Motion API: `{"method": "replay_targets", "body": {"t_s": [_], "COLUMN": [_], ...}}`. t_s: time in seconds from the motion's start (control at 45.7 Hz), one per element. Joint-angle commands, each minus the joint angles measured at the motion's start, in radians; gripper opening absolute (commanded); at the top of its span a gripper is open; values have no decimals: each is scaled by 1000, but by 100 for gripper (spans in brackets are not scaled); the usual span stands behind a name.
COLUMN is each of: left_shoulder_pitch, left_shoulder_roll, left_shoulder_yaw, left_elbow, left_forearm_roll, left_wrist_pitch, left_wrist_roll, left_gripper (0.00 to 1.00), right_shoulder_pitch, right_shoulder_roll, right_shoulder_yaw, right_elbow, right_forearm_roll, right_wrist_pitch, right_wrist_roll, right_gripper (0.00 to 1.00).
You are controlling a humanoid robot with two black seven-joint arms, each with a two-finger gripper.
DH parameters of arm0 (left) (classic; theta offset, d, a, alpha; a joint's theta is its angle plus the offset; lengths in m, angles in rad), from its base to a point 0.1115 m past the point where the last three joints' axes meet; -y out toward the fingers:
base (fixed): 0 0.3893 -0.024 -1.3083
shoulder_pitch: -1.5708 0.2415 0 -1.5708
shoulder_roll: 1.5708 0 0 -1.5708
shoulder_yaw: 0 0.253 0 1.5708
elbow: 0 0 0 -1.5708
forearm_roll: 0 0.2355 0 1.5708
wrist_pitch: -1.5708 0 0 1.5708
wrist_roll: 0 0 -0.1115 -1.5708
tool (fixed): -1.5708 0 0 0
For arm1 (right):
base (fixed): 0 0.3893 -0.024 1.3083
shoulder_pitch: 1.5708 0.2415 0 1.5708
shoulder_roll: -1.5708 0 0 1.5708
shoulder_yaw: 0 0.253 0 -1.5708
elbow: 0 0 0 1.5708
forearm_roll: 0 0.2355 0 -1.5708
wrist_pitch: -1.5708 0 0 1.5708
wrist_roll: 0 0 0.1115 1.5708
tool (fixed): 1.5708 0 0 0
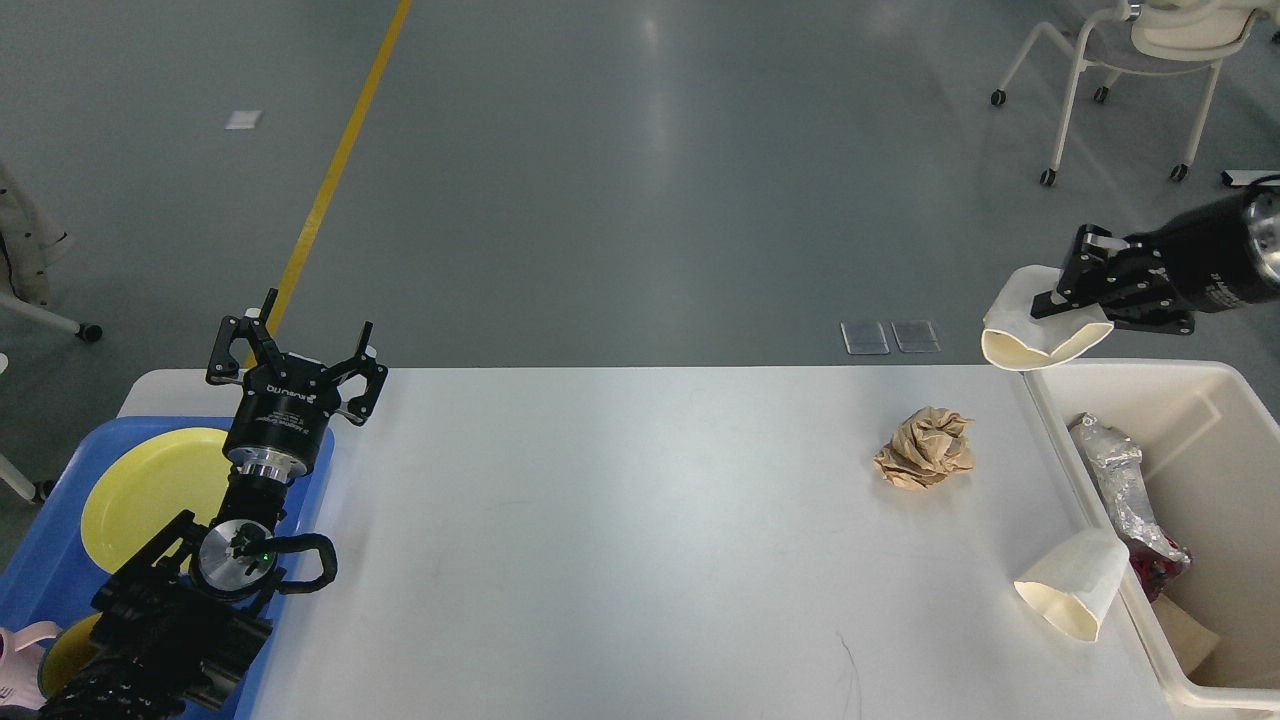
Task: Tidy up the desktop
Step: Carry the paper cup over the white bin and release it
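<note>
Grey floor surrounds the white desktop [620,520]. Above its far right corner the right gripper [1062,305] pinches a crushed paper cup [1035,335], which hangs just beyond the bin's [1200,390] far-left corner, bin nearward-right. The left gripper [297,350] is spread, empty, above the tray [40,560].

White matte desktop [640,540] (rounded corners), level, mostly bare.

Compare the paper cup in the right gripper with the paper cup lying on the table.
The held cup is pinched in the right gripper in the air by the far corner of the cream bin; the lying cup rests on its side on the desktop, against the bin's left wall. The held cup's mouth is squashed into a narrow crescent; the lying cup's mouth stays rounder, only dented. Both are cream-white paper cups, both deformed.
</note>
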Motion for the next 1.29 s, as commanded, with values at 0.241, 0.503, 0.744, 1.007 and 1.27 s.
{"method": "replay_targets", "body": {"t_s": [0.241,0.503,0.744,1.007,1.27], "left_shoulder_pitch": [0,0,0,0,0], "left_shoulder_roll": [-1,1,-1,1,1], "left_shoulder_yaw": [0,0,0,0,0], "left_elbow": [0,0,0,0,0], "left_forearm_roll": [0,0,0,0,0], "left_wrist_pitch": [0,0,0,0,0], "left_wrist_roll": [0,0,0,0,0], "left_gripper": [97,97,97,97,97], "right_shoulder_pitch": [334,299,23,-414,-833], "right_shoulder_roll": [182,189,77,107,305], "right_shoulder_yaw": [-111,-189,-245,-202,-54], "right_elbow": [312,289,-52,-546,-899], "right_forearm_roll": [-79,-99,-154,-116,-15], "right_wrist_pitch": [108,48,-107,-467,-720], "right_wrist_roll": [-16,-17,-16,-10,-14], "right_gripper": [0,0,0,0,0]}}
